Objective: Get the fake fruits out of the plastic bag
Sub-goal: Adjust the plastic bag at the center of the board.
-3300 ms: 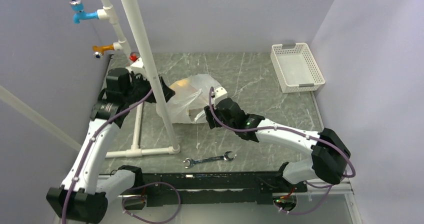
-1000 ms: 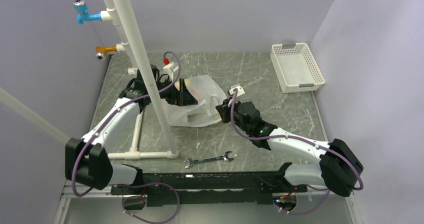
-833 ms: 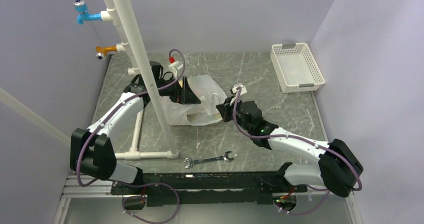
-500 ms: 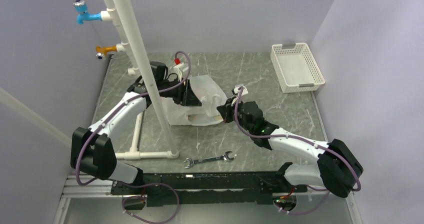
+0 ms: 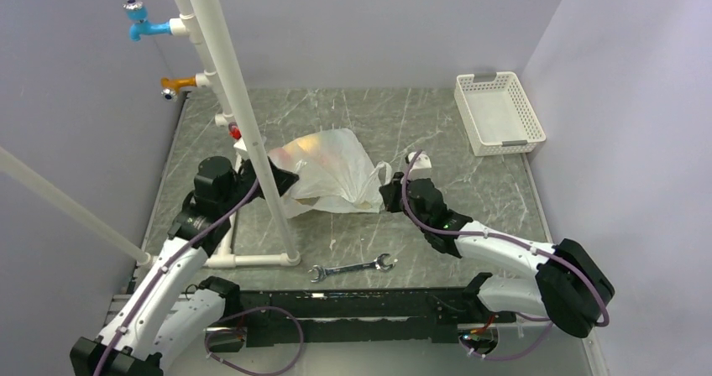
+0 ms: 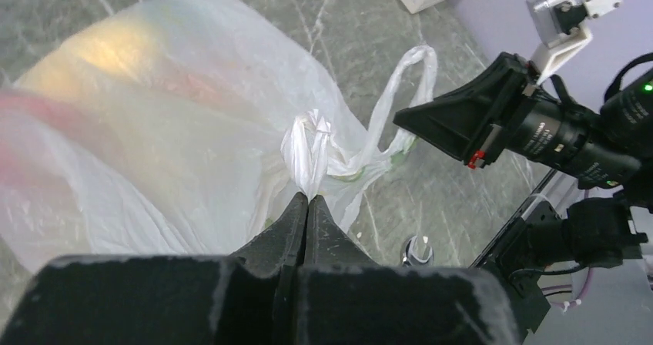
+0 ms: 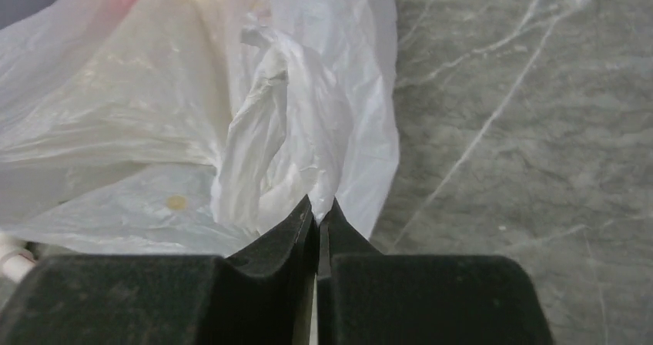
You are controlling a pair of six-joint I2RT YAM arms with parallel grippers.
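left hand (image 6: pixel 308 200) now pinching plastic bag (image 6: pixel 154 106) (open before), right hand (image 7: pixel 317 205) likewise

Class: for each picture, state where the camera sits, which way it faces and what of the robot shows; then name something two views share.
Top view: high behind the robot, facing down on the table; left arm and right arm show.
Left wrist: on the left arm, facing along the left gripper, shut on the plastic bag; right arm beyond.
Right wrist: on the right arm, facing along the right gripper, shut on the plastic bag too.
Shared: the plastic bag, in all three.
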